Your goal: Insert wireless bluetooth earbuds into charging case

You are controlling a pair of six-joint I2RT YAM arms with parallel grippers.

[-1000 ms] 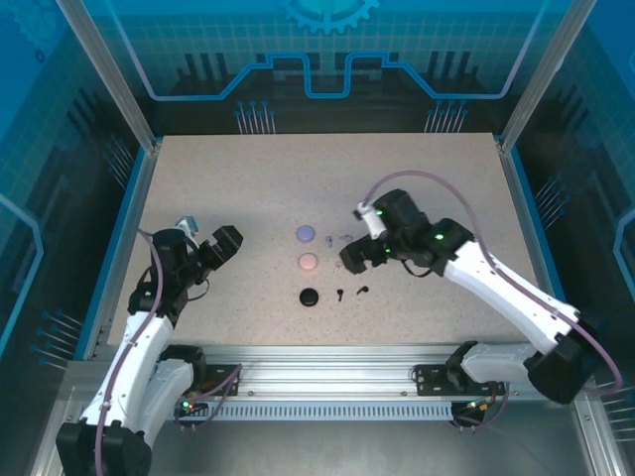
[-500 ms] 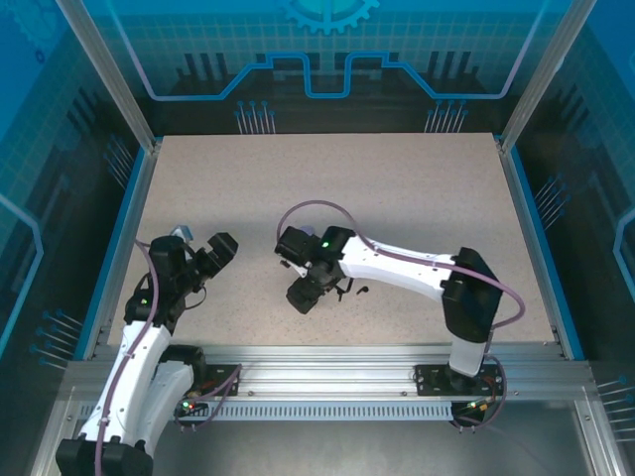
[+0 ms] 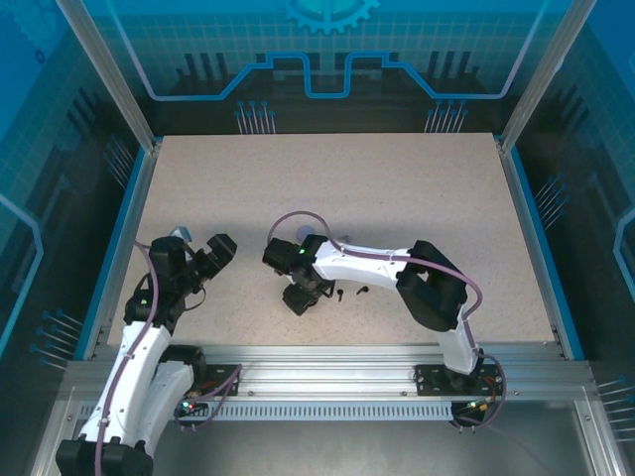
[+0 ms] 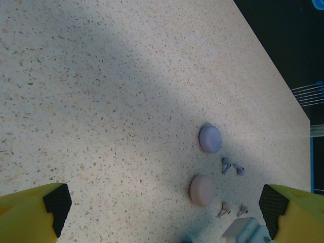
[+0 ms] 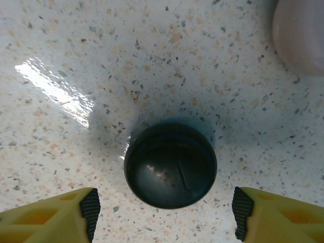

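- the right gripper (image 5: pixel 166 216) hung low over a speckled beige tabletop (image 5: pixel 61 40). its yellow fingers (image 5: pixel 50 215) with black pads stood apart, wider than the small glossy black round charging case (image 5: pixel 170 165).
- that case lay flat and closed between the fingers, just ahead of their tips. a gap showed on each side, so nothing was gripped.
- straddling the case this way probably lined it up for a pinch, perhaps to steady or lift it for opening.
- a pale pink round case (image 5: pixel 301 35) sat beyond the right-hand fingertip, apart from the black one.
- two tiny black stemmed earbuds (image 3: pixel 340 294) lay on the table just beside those fingers, to their right, not in any case.
- the left gripper (image 4: pixel 162 205) hovered with its fingers spread wide and empty, well short of everything.
- far ahead of its tips lay a lilac round case (image 4: pixel 210 138), with the pink case nearer.
- each case had its own pair beside it, towards the right-hand finger: lilac stemmed earbuds (image 4: pixel 226 164) and pale pink stemmed earbuds (image 4: pixel 224 208).
- judged from this, all three cases were shut and all six earbuds loose, so the task had barely begun.
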